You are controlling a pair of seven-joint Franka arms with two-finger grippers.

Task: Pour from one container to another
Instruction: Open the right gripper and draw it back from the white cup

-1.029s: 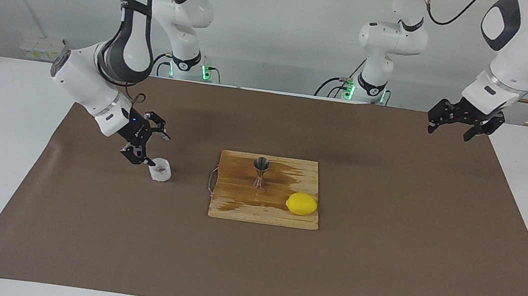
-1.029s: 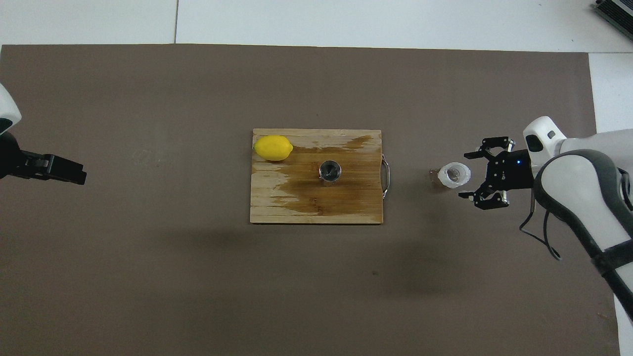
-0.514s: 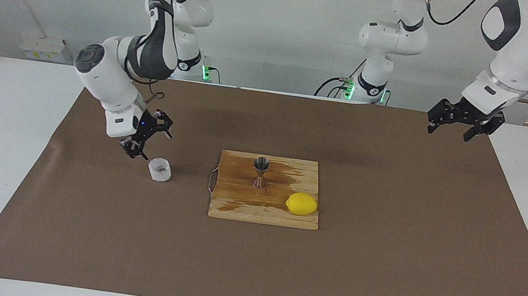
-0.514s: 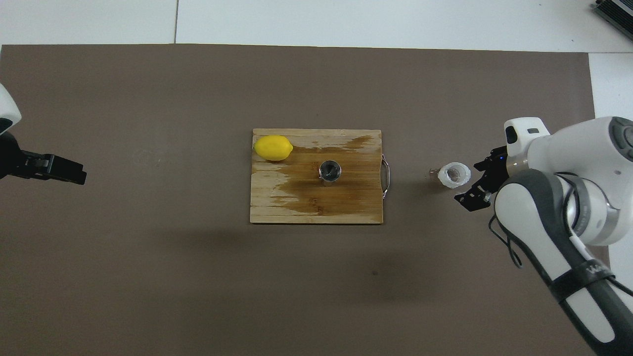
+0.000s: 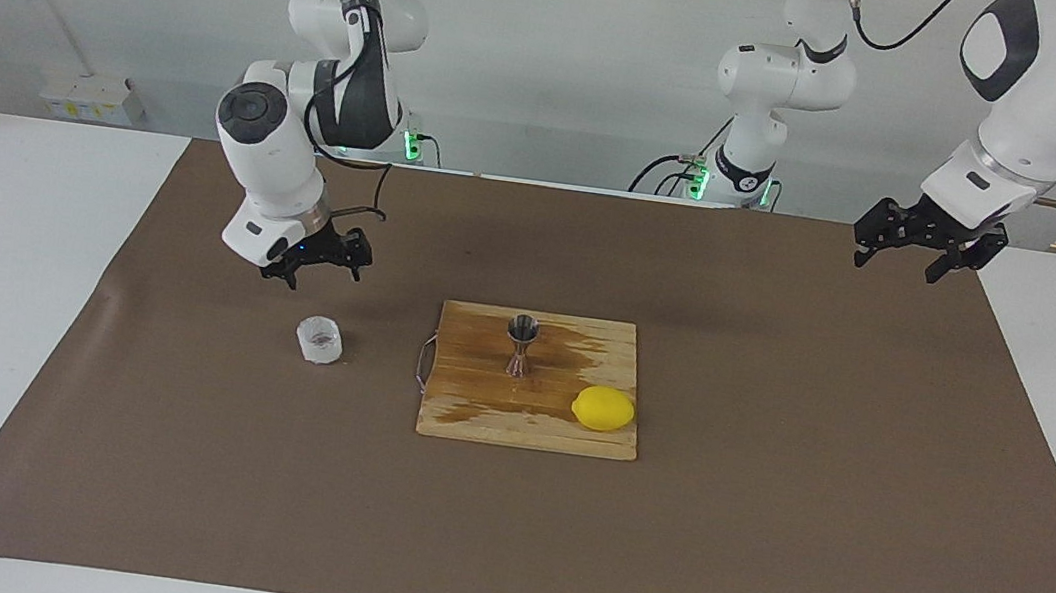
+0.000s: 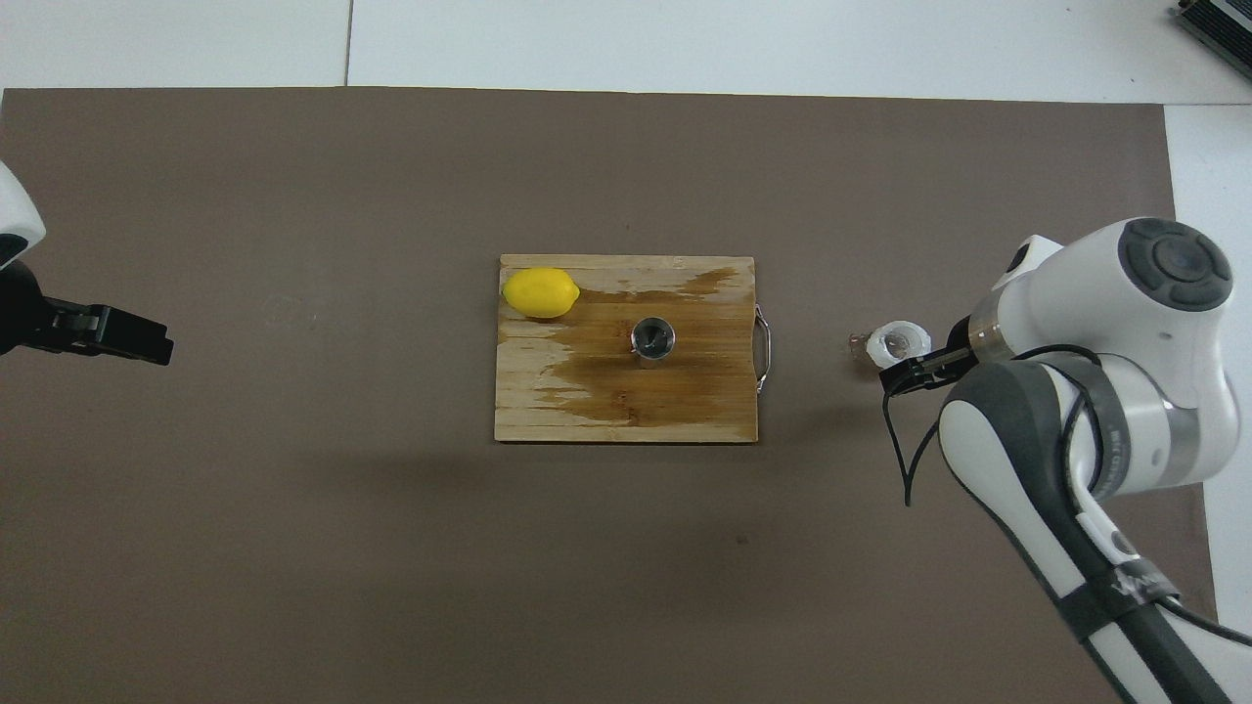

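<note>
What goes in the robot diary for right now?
right gripper: open, above cup | left gripper: open, waiting | jigger: upright on board

White arms [image 5: 278, 155], black pincers [image 5: 318, 263]

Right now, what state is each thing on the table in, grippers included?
plastic cup: upright on the mat, free of any gripper
jigger: upright on the board
cutting board: wet with a brown stain
lemon: lying on the board's corner
right gripper: open, raised near the cup
left gripper: open, waiting
</note>
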